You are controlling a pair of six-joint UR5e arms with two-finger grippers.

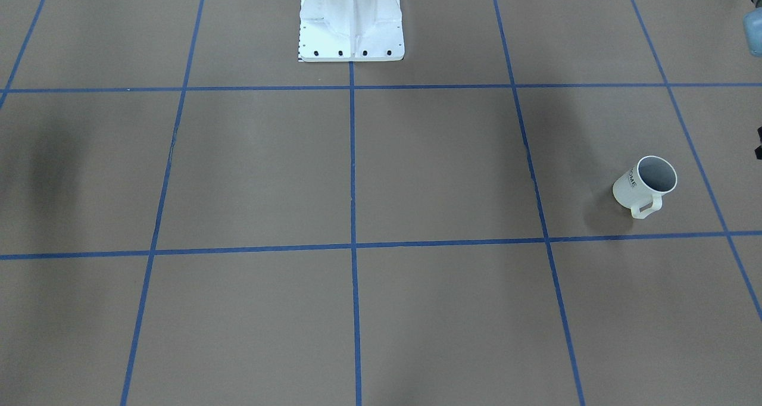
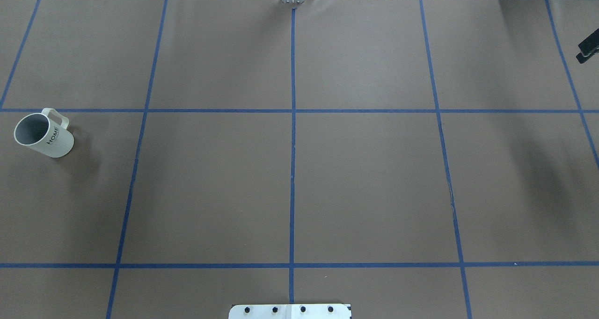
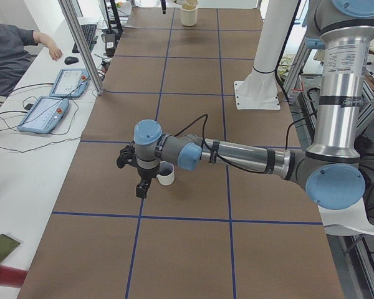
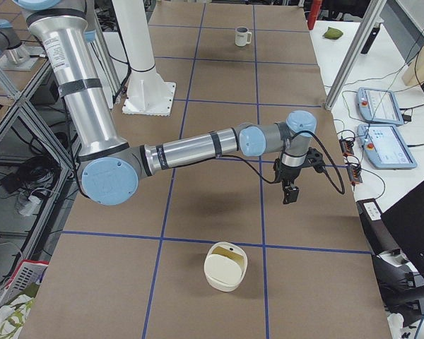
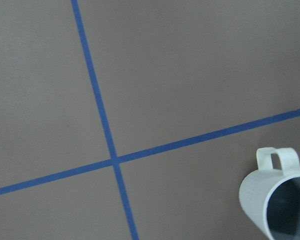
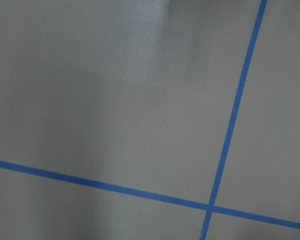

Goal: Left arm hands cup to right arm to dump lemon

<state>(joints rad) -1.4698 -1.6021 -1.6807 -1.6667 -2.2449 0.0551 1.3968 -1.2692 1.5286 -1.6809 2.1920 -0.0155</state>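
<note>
The cup (image 1: 631, 187), a white mug with "HOME" on its side, stands upright on the brown table at my left end; it also shows in the overhead view (image 2: 52, 141) and at the lower right of the left wrist view (image 5: 262, 197). Its inside looks grey, and no lemon shows in any view. My left gripper (image 3: 140, 189) hangs fingers down just beside the cup (image 3: 167, 176), on its outer side. I cannot tell if it is open or shut. My right gripper (image 4: 290, 193) hangs over bare table at the far end, away from the cup (image 4: 243, 36). I cannot tell its state.
A cream tub (image 4: 226, 266) sits on the table at my right end, also seen far off in the left side view (image 3: 189, 14). The white robot pedestal (image 1: 351, 31) stands at mid-table. Metal posts (image 3: 81, 43) and a desk with tablets (image 3: 47, 112) line the operators' side.
</note>
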